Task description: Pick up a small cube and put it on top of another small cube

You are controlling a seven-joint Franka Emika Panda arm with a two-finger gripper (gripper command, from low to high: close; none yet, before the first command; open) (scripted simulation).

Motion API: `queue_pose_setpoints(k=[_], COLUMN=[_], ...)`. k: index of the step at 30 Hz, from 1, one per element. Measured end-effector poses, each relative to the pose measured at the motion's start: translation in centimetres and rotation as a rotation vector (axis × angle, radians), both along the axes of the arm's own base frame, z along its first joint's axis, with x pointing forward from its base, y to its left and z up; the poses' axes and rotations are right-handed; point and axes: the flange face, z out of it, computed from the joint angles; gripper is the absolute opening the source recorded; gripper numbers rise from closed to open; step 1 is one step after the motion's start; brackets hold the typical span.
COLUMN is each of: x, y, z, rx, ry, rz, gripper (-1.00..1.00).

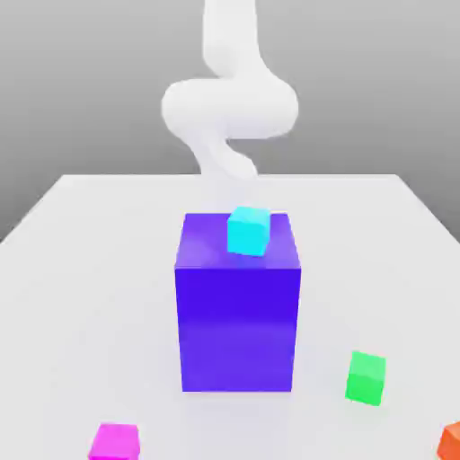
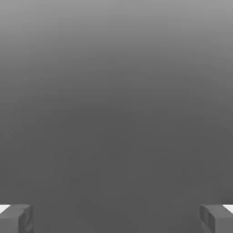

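Observation:
A small cyan cube [image 1: 248, 230] rests on top of a tall blue-violet block [image 1: 237, 305] in the middle of the table. Lower down on the table lie a small green cube [image 1: 367, 377] toward the exterior view's right, a magenta cube [image 1: 114, 442] at the front left and an orange cube [image 1: 452, 440] cut off at the front right corner. In the hand view my gripper [image 2: 116, 218] is open, its two grey fingertips [image 2: 16, 218] far apart with nothing between them and only plain grey beyond. The white arm [image 1: 229, 108] curls behind the tall block.
The white table [image 1: 81, 269] spreads wide on both sides of the tall block. That block is the one tall obstacle, standing between the arm and the cubes at the front.

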Motion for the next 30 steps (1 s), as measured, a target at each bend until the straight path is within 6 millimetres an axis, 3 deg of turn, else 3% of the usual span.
queue_pose_setpoints(k=[7,15,22,30], x=[7.9,13.2,14.3,12.2], y=[-3.0,-6.1,-9.3,-12.9], z=[-10.4,-23.8,-36.1,-48.9], rx=[0.053,0.078,0.062,-0.003], ry=[0.184,0.381,0.550,0.723], rz=[0.022,0.014,-0.019,-0.059], gripper=[0.00,0.00,0.00,0.00])
